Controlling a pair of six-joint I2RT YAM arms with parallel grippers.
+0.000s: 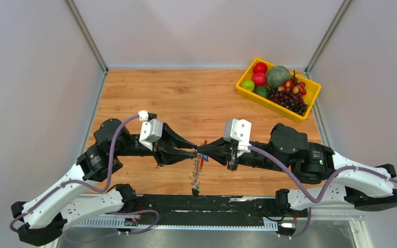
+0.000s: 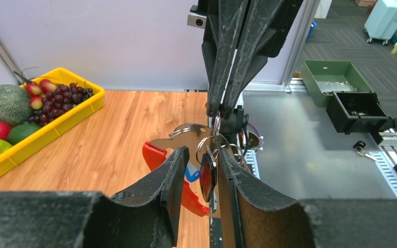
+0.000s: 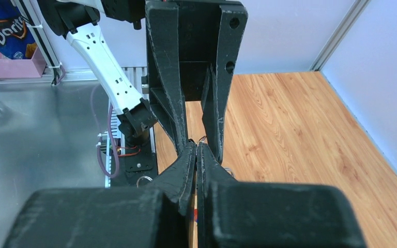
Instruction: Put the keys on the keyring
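My two grippers meet tip to tip above the near middle of the table. The right gripper (image 1: 203, 150) (image 3: 196, 147) is shut on the keyring (image 2: 178, 142), a grey strip with a red curved part (image 2: 154, 155) that hangs below its tips (image 2: 218, 111). Silver rings (image 1: 195, 175) dangle from it in a chain. The left gripper (image 1: 193, 150) (image 2: 202, 155) is only slightly open. A black-headed key (image 2: 207, 178) hangs edge-on from a ring between its fingers, close to the right finger (image 2: 227, 170). Other keys are hidden.
A yellow tray (image 1: 269, 105) (image 2: 41, 137) of fruit stands at the table's back right corner. Beyond the near edge lies a metal surface (image 2: 300, 160) with a green box (image 2: 331, 77) and a black box (image 2: 362, 111).
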